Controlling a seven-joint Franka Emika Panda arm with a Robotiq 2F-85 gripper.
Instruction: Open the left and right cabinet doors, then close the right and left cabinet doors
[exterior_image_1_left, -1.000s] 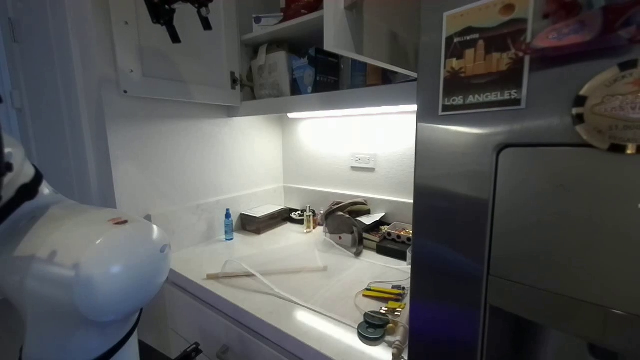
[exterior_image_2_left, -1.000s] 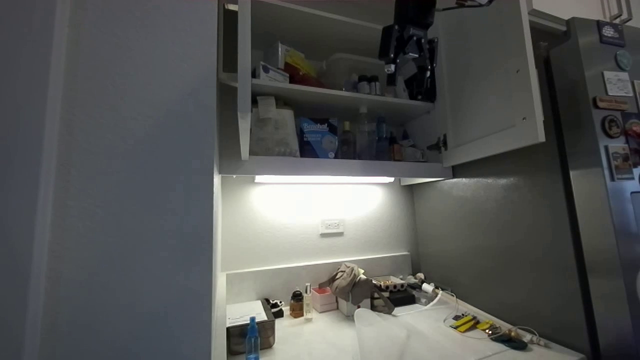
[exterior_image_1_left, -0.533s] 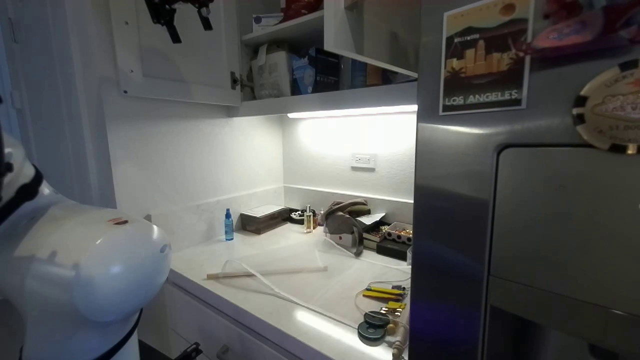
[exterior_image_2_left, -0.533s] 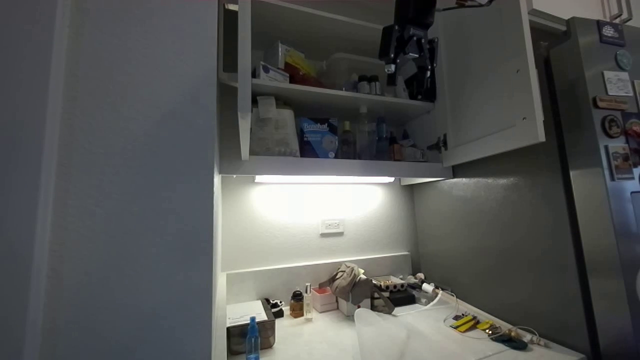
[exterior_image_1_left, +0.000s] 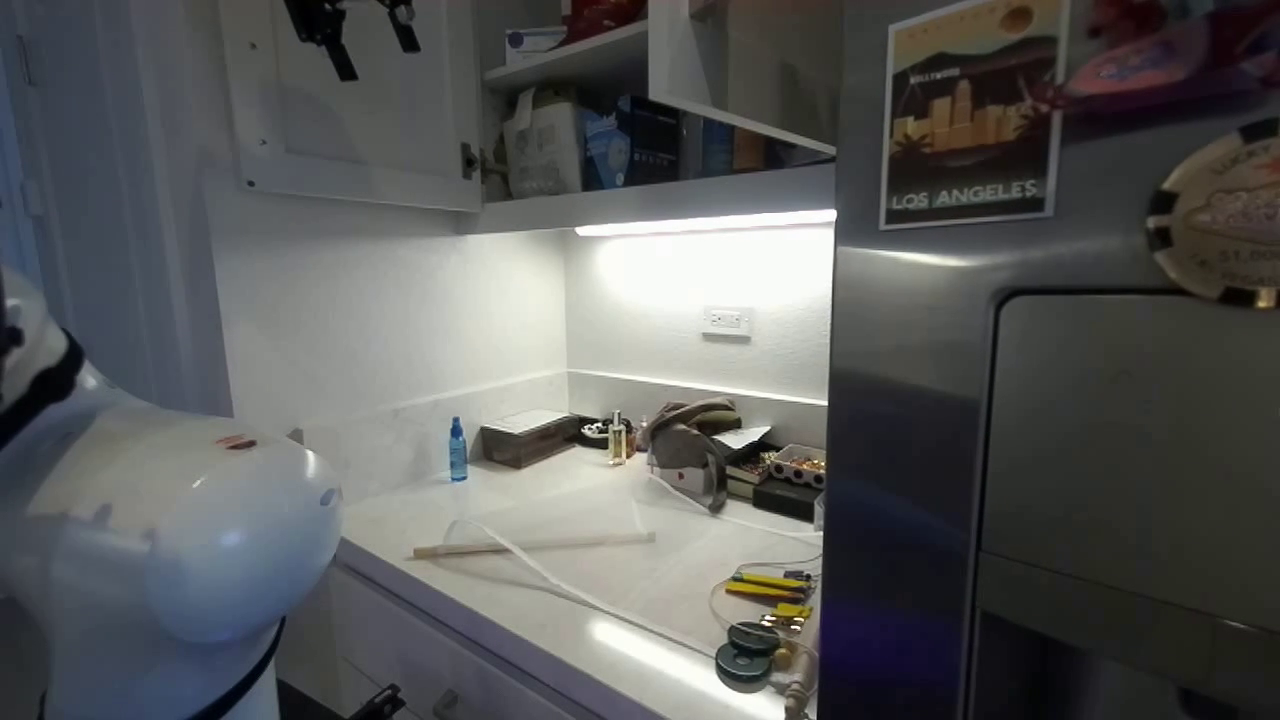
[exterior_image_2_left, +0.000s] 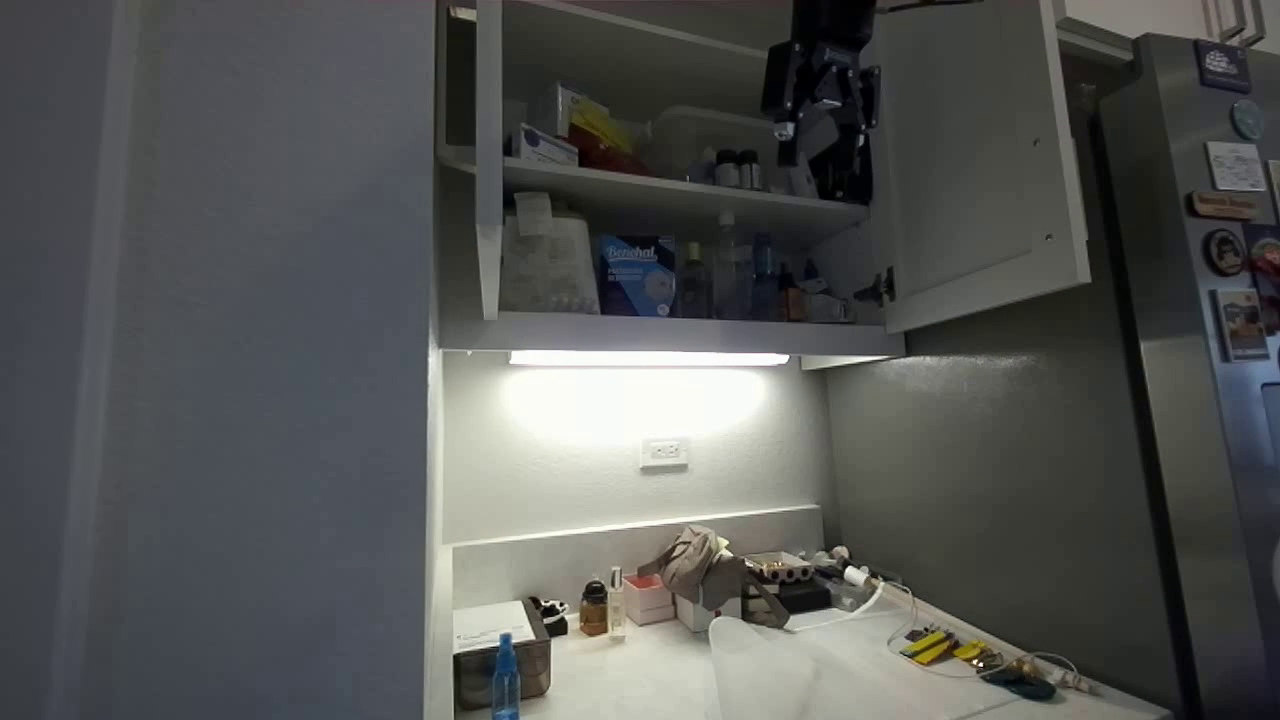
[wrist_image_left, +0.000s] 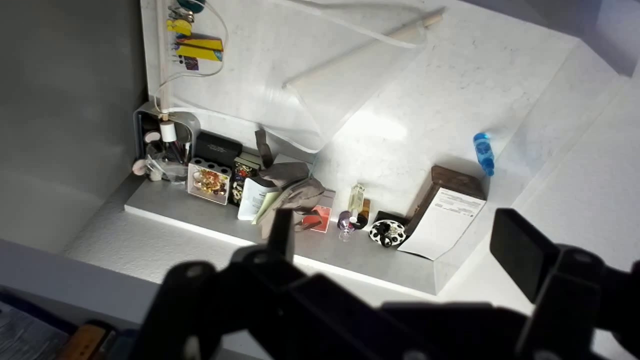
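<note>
Both white, recessed-panel, standing open: left door (exterior_image_1_left: 360, 128), right door (exterior_image_2_left: 975, 160); black angular end effector (wrist_image_left: 397, 237) spread wide, empty.

Read as a clock face in an exterior view, the white counter (exterior_image_1_left: 545, 485) carries a clear sheet (exterior_image_1_left: 640, 575) across its middle, with a rod (exterior_image_1_left: 530, 545) toward 9 o'clock; which lies uppermost is hard to tell. A blue bottle (exterior_image_1_left: 458, 455) stands upright at 10, a brown box (exterior_image_1_left: 535, 446) at 11 and a slim bottle (exterior_image_1_left: 616, 445), also upright, at 12. A white box (exterior_image_1_left: 683, 478) under a grey cloth (exterior_image_1_left: 690, 440) sits at 1, a black box (exterior_image_1_left: 785, 500) at 2. Yellow pieces (exterior_image_1_left: 765, 588) lie just past 3, two dark discs (exterior_image_1_left: 742, 663) at 4.
</note>
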